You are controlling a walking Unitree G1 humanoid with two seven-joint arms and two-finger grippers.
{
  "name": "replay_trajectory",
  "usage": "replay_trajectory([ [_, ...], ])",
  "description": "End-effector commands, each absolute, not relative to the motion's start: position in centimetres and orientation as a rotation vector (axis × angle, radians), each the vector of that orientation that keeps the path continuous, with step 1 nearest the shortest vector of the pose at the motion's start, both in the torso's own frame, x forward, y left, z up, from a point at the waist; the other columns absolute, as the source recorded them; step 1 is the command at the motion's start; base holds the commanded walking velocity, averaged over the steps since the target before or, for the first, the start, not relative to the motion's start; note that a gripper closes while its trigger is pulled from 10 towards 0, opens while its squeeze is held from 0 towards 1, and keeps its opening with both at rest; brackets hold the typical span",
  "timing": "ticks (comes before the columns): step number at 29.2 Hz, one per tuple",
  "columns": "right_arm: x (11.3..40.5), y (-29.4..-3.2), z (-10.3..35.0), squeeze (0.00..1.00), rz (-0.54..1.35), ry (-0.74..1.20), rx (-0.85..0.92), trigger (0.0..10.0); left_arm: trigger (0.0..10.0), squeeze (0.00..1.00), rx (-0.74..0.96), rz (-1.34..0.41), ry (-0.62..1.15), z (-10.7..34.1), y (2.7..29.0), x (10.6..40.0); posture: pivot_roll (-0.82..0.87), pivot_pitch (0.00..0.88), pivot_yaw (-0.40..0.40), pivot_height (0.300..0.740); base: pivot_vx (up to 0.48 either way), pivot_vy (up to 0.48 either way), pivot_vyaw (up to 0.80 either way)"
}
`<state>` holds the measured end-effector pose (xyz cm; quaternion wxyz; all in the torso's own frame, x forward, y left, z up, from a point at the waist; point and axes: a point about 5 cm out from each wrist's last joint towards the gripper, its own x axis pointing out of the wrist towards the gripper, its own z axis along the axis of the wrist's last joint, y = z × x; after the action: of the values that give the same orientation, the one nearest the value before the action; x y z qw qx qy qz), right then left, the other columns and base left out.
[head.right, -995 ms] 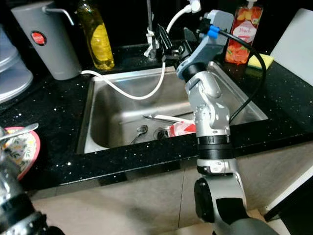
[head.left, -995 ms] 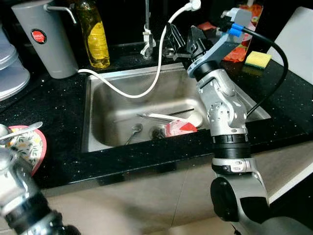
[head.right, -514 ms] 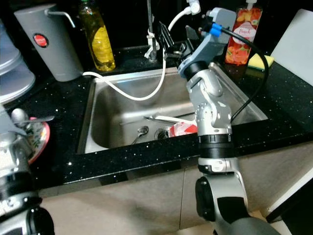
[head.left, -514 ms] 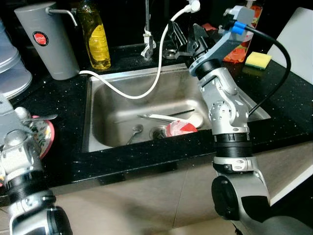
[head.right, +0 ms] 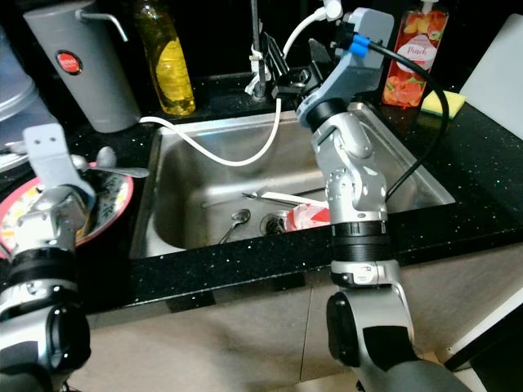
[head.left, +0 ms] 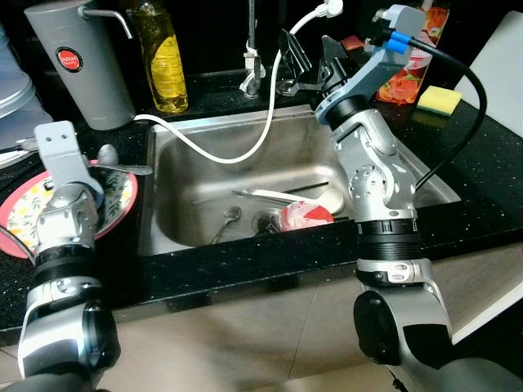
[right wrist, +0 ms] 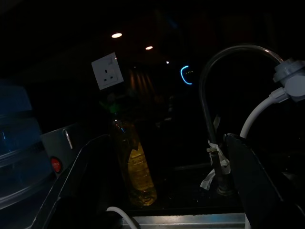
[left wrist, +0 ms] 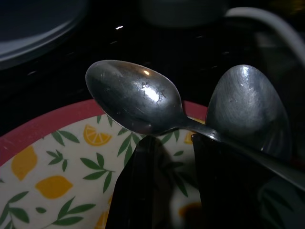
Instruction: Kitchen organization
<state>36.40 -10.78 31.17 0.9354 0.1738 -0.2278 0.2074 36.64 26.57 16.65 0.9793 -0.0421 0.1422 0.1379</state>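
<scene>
left gripper (left wrist: 174,143) just short of a spoon (left wrist: 136,95) on the plate (head.left: 122,200), handle pointing 3 o'clock toward the sink (head.left: 163,237); right gripper (head.left: 309,64) wide open

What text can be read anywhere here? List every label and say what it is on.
"Peach": on the red-orange bottle at the back right of the counter.
Round red label on the grey dispenser: white lettering, too small to read.
Yellow label on the bottle of yellow liquid: no legible print.
Red packet in the sink: no readable text.
Wall socket: no markings legible.
</scene>
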Motion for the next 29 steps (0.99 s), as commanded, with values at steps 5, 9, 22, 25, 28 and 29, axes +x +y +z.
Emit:
replay_trajectory([
  [5, 36.5, -10.5, 31.5, 0.0, 0.433, -0.47, 0.348, 10.0, 10.0, 0.0, -0.07, 0.078, 0.425, 13.1, 23.7, 37.1, 0.13, 0.0, 0.02, 0.74, 0.0, 0.0, 0.0],
  [9, 36.5, -10.5, 31.6, 0.0, 0.433, -0.472, 0.347, 10.0, 10.0, 0.0, 0.0, 0.046, 0.404, 13.3, 23.3, 37.5, 0.13, 0.0, 0.022, 0.74, 0.0, 0.0, 0.0],
  [22, 36.4, -10.4, 31.2, 0.0, 0.431, -0.461, 0.355, 10.0, 10.0, 0.0, 0.101, 0.301, 0.443, 12.0, 27.9, 35.2, 0.15, 0.0, 0.02, 0.74, 0.0, 0.0, 0.0],
  [25, 36.5, -10.3, 31.2, 0.0, 0.436, -0.46, 0.357, 10.0, 10.0, 0.0, 0.102, 0.324, 0.443, 11.9, 28.3, 34.9, 0.15, 0.0, 0.02, 0.74, 0.0, 0.0, 0.0],
  [28, 36.5, -10.1, 31.2, 0.0, 0.443, -0.459, 0.359, 10.0, 10.0, 0.0, 0.108, 0.407, 0.44, 11.9, 29.5, 34.3, 0.16, 0.0, 0.013, 0.74, 0.0, 0.0, 0.0],
  [29, 36.5, -10.1, 31.3, 0.0, 0.445, -0.459, 0.359, 10.0, 10.0, 0.0, 0.114, 0.458, 0.434, 12.0, 30.1, 34.0, 0.16, 0.0, 0.013, 0.74, 0.0, 0.0, 0.0],
])
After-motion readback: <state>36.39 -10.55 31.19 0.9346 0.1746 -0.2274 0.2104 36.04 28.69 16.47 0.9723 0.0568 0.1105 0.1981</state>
